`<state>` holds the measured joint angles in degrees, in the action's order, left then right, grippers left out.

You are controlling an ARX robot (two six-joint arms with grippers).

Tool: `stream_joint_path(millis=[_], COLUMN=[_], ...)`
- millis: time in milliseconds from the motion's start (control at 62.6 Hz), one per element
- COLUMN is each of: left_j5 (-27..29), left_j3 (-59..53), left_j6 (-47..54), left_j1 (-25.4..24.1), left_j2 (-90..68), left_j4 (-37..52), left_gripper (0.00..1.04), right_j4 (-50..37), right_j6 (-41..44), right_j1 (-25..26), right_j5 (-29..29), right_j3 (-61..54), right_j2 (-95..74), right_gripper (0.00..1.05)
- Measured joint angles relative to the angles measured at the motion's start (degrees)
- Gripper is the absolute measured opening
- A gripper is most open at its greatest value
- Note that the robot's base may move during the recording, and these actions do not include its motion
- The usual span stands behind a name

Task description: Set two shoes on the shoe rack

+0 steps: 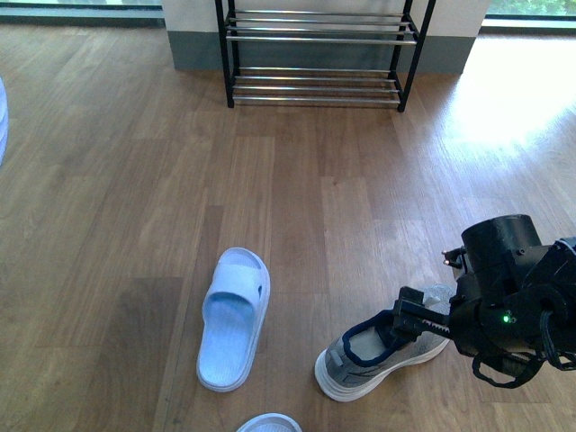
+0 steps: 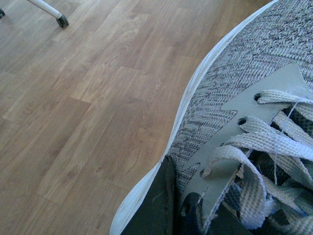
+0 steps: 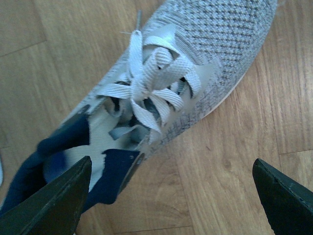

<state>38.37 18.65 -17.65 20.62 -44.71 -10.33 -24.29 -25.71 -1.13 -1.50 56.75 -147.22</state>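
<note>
One grey knit sneaker (image 1: 378, 355) with a white sole and navy lining lies on the wood floor at the front right. My right gripper (image 1: 407, 317) hangs just above its opening. In the right wrist view this gripper (image 3: 171, 196) is open, with one finger (image 3: 54, 200) over the navy collar of the sneaker (image 3: 205, 44) and the other over bare floor. My left gripper (image 2: 190, 215) is shut on the side of the second grey sneaker (image 2: 234, 73) by its laces; this arm is out of the front view. The shoe rack (image 1: 319, 54) stands at the far wall with no shoes on the bars that show.
A light blue slipper (image 1: 234, 319) lies on the floor left of the sneaker, and part of another slipper (image 1: 268, 423) shows at the bottom edge. A white object (image 1: 2, 117) is at the left edge. A white leg with a castor (image 2: 61, 19) stands near the left hand.
</note>
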Motion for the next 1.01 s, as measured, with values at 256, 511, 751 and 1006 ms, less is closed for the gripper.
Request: stream_joint_path(millis=[256,511,751,1006], left_j5=[0.02,0.02,0.02,0.02], left_j3=[0.00,0.00,0.00,0.00], left_j6=[0.00,0.00,0.00,0.00], left_j1=[0.00,0.00,0.00,0.00], left_j2=[0.00,0.00,0.00,0.00], left_j4=[0.00,0.00,0.00,0.00], left_gripper=[0.02,0.02,0.02,0.02], right_j4=[1.62,2.23,5.38,6.73], right_j6=[-4.07,-10.80,-10.38,-5.46], right_j1=[1.03,2.71,3.04,3.13], right_j5=[0.44,0.55,-0.92,-2.21], right_j3=[3.87,7.43,11.23,11.37], right_j2=[-4.13,-7.15,-11.30,-11.82], right_gripper=[0.95,0.95,0.67,0.24])
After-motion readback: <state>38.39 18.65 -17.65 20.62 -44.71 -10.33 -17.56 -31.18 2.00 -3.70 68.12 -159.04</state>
